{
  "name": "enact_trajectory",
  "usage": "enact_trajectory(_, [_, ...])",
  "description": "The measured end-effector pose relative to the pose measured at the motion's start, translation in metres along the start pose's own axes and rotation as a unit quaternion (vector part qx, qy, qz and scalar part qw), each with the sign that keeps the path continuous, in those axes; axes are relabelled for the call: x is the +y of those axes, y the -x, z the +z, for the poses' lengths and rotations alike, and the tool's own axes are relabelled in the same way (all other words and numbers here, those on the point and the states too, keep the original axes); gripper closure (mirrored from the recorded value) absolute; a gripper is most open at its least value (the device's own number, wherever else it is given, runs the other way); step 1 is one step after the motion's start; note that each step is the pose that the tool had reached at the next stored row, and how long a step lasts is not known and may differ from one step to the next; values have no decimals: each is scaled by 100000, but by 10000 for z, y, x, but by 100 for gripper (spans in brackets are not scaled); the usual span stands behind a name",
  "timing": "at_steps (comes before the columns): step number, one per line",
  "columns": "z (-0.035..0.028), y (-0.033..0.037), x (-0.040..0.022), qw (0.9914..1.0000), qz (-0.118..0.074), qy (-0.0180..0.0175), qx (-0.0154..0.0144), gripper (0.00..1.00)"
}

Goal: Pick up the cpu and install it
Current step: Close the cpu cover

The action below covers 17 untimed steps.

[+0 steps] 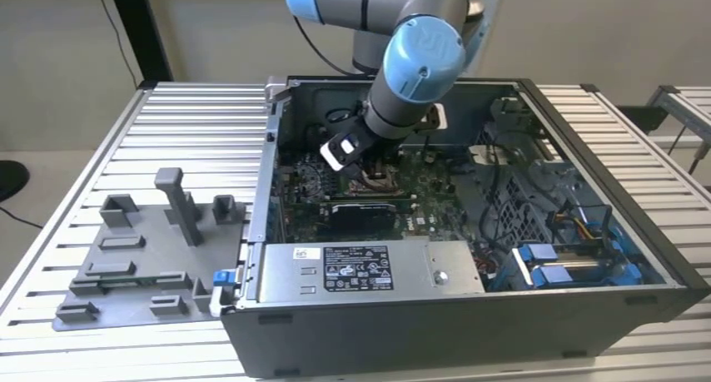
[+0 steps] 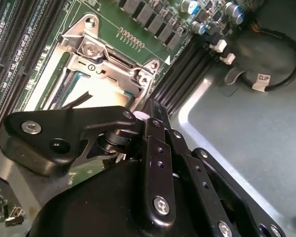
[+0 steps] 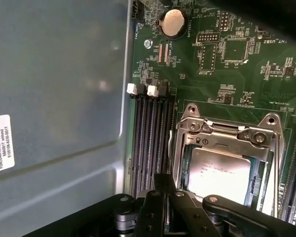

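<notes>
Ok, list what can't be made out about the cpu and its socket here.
- First wrist view: the gripper covers one edge of the cpu, so whether it sits fully flat is unclear.
- Second wrist view: the gripper's black body hides much of the socket frame.
- Exterior view: the arm overlaps the socket frame, and the cpu is too small to tell there.

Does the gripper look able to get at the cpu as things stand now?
Probably yes: the gripper hangs close over the socket frame, and the cpu lies with its silver top uncovered in the frame's opening.
</notes>
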<state>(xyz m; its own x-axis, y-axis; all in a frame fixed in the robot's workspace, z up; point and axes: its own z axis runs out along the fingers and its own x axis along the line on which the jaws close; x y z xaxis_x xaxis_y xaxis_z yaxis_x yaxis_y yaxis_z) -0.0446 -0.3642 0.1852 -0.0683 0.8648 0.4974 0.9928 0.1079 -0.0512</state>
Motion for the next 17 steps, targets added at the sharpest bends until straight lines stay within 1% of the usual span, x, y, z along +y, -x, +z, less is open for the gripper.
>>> enact_trajectory(8, [23, 15, 20, 100000, 10, -2, -11, 100])
enact_trajectory(10, [0, 2, 20, 100000, -4, 14, 32, 100])
enact_trajectory(11, [-30, -14, 17, 100000, -9, 19, 82, 100])
enact_trajectory(13, [-74, -31, -4, 100000, -12, 4, 113, 100])
enact_trajectory(15, [-82, -30, -53, 100000, -17, 16, 146, 100])
enact_trajectory(17, [-85, -21, -87, 100000, -22, 26, 145, 100])
